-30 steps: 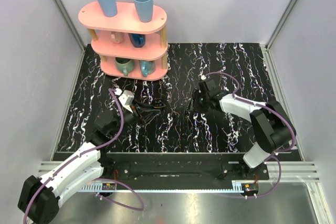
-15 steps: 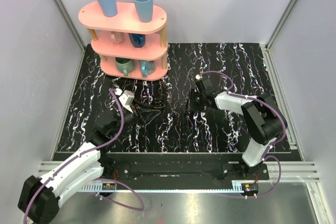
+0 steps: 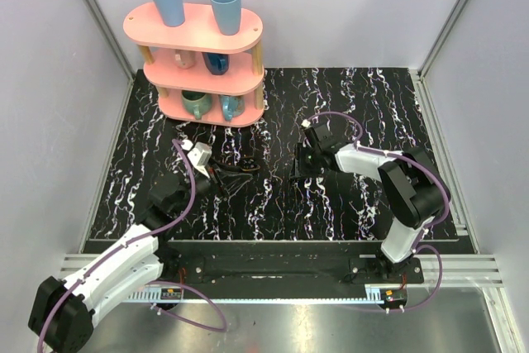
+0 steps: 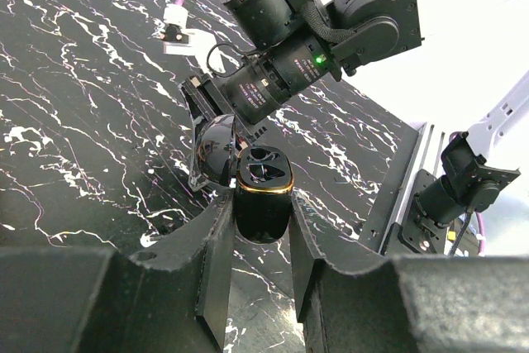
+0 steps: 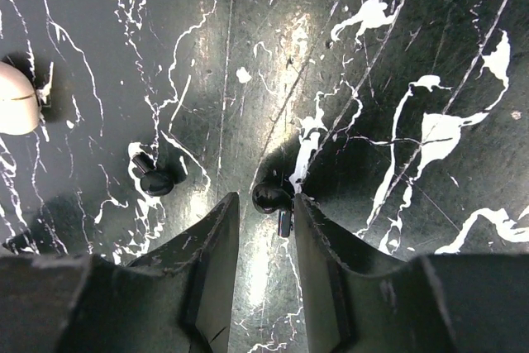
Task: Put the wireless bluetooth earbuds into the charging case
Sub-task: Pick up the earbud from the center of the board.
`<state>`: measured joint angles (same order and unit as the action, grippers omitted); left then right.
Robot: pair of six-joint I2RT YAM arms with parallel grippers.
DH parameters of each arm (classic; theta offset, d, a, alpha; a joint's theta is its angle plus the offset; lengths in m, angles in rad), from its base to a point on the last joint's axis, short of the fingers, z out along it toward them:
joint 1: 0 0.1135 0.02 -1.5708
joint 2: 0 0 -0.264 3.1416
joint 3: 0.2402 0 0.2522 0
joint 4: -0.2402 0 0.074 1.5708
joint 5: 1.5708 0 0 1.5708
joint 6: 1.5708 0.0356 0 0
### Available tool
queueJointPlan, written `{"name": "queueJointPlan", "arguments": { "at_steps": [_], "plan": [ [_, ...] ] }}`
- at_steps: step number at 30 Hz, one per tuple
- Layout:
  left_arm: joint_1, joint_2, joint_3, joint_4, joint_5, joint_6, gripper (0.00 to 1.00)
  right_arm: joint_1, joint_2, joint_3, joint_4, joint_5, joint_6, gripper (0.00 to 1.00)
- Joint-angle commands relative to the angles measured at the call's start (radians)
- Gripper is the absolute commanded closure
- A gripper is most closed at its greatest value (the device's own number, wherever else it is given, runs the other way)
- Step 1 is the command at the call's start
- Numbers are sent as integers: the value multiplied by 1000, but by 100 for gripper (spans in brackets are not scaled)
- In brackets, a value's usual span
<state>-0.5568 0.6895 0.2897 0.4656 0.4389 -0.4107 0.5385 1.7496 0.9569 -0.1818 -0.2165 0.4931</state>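
The top view shows the left gripper (image 3: 235,172) and the right gripper (image 3: 302,164) low over the black marbled table (image 3: 364,105), well apart, with a pink shelf (image 3: 202,39) of cups behind; the small things are nearly lost there against the dark surface; the left wrist view shows what it hides: the left fingers are clamped on the body of the charging case (image 4: 263,196), its gold-rimmed mouth in view and glossy lid swung open, with a green light (image 4: 317,60) on the right arm beyond; only the right wrist view shows the buds, both dark, lying on the table: the first earbud (image 5: 270,197) sits right at the right fingertips, whose jaws stand apart on either side of it; the second earbud (image 5: 154,180) lies off to the left, apart; a pale rounded thing (image 5: 15,98) is cut by the frame edge; markings on the small boards (image 3: 169,293) by the arm bases are too small to read
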Motion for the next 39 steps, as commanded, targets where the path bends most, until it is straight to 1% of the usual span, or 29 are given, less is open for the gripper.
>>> {"name": "queueJointPlan", "arguments": {
  "at_steps": [1,3,7,14,16,22,24,30,36,39],
  "plan": [
    [6,7,-4,73,-6,3,100,20,17,46,-36,63,-42,60],
    [6,8,-4,76,-5,3,100,26,24,54,-38,66,-37,62],
    [6,1,-6,79,-12,0,100,43,14,49,-47,115,-33,60],
    [8,5,-3,71,-17,7,100,63,36,66,-76,160,-53,63],
    [6,10,-4,77,-15,4,100,64,39,68,-84,170,-54,67],
    [8,8,-6,79,-9,3,100,75,50,77,-107,204,-74,66],
    [8,5,-11,79,-12,1,100,77,50,75,-110,194,-82,64],
    [8,15,-12,84,-11,0,100,84,44,72,-113,184,-94,63],
    [8,18,-14,91,-11,-4,100,97,60,83,-142,210,-105,64],
    [8,18,-17,90,-11,-5,100,103,62,85,-153,247,-110,64]
  ]
}}
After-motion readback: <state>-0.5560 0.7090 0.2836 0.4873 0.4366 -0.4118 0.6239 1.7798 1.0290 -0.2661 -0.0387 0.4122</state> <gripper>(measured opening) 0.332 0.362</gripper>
